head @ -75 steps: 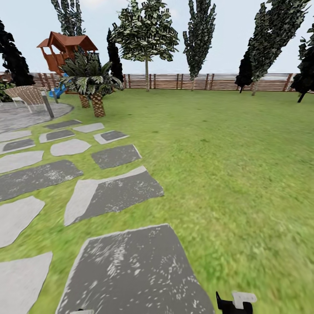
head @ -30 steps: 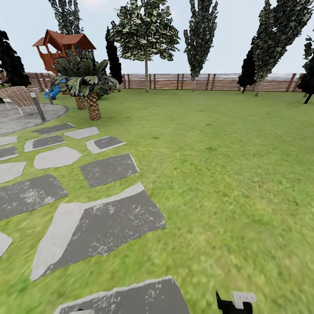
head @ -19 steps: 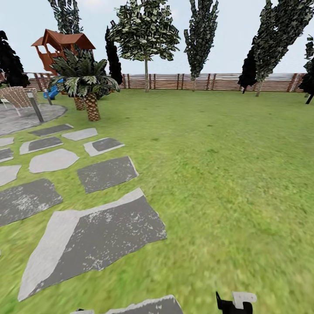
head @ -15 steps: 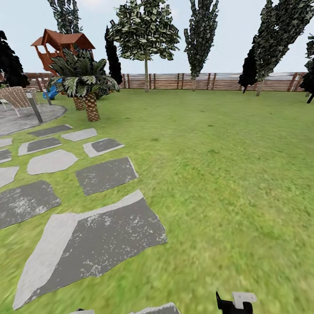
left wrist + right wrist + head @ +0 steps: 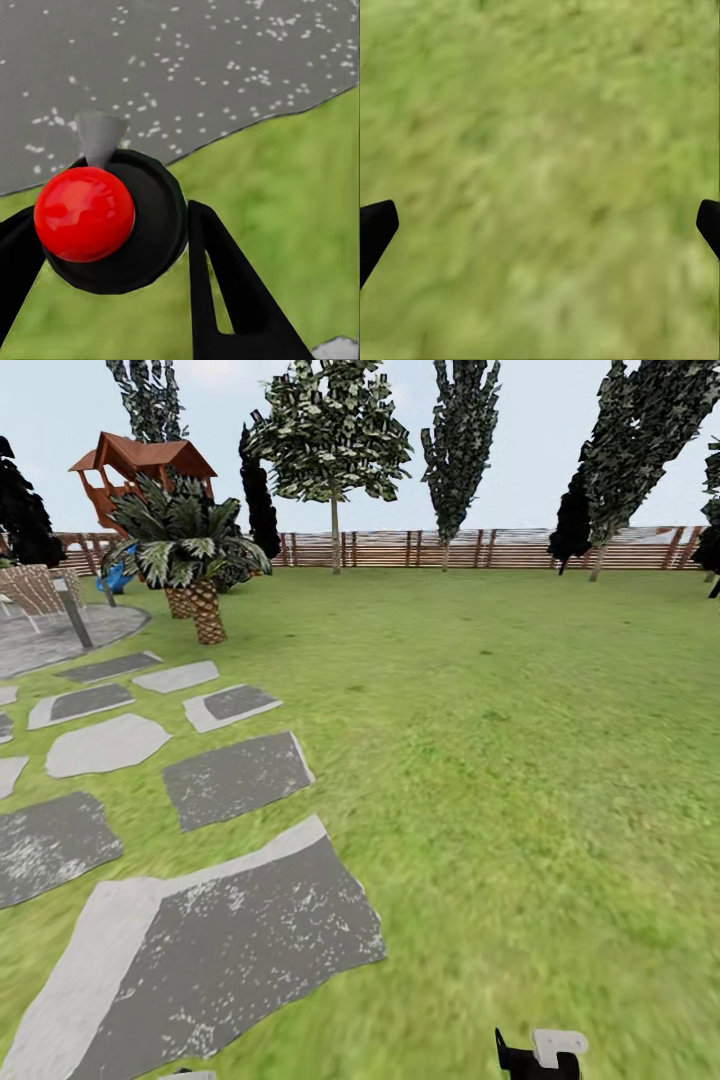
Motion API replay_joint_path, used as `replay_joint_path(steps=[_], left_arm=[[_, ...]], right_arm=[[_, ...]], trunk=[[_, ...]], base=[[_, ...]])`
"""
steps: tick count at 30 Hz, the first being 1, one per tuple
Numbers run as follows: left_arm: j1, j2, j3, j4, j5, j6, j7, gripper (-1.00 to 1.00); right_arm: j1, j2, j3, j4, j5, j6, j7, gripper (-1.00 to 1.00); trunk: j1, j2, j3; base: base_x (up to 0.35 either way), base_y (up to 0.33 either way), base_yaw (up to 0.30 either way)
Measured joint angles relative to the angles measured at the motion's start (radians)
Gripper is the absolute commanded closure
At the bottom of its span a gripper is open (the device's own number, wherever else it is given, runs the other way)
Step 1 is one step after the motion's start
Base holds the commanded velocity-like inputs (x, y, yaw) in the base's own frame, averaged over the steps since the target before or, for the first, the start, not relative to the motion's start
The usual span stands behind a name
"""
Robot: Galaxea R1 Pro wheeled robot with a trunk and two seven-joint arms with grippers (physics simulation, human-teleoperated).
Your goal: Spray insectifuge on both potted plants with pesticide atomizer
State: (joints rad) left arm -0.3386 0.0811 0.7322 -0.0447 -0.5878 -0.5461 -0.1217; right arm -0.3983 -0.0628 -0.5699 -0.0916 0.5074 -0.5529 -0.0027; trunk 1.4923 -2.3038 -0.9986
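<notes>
In the left wrist view the pesticide atomizer has a red round top on a black round body with a grey nozzle. My left gripper is shut on it, a black finger on each side, above a grey stone's edge and grass. My right gripper is open over bare grass, its two black tips far apart. Part of the right gripper shows at the head view's lower edge. The garden lawn stretches ahead. The potted plants are out of view.
Grey stepping stones run along the left toward a round patio with a post and wicker chair. A palm and a wooden playhouse stand beyond. A slatted fence and trees close the far side.
The whole view has shifted: the camera has moved forward, so the stones slid down and to the left and the palm came nearer. Both grippers look unchanged.
</notes>
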Motion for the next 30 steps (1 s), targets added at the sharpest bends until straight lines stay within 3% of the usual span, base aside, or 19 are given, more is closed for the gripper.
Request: replay_joint_path(steps=[30], left_arm=[[0.0,0.0,0.0,0.0,0.0,0.0,0.0,1.0]], right_arm=[[-0.001,-0.002,-0.001,0.0,-0.002,0.001,-0.001,-1.0]], trunk=[[0.0,0.0,0.0]], base=[[0.34,0.0,0.0]])
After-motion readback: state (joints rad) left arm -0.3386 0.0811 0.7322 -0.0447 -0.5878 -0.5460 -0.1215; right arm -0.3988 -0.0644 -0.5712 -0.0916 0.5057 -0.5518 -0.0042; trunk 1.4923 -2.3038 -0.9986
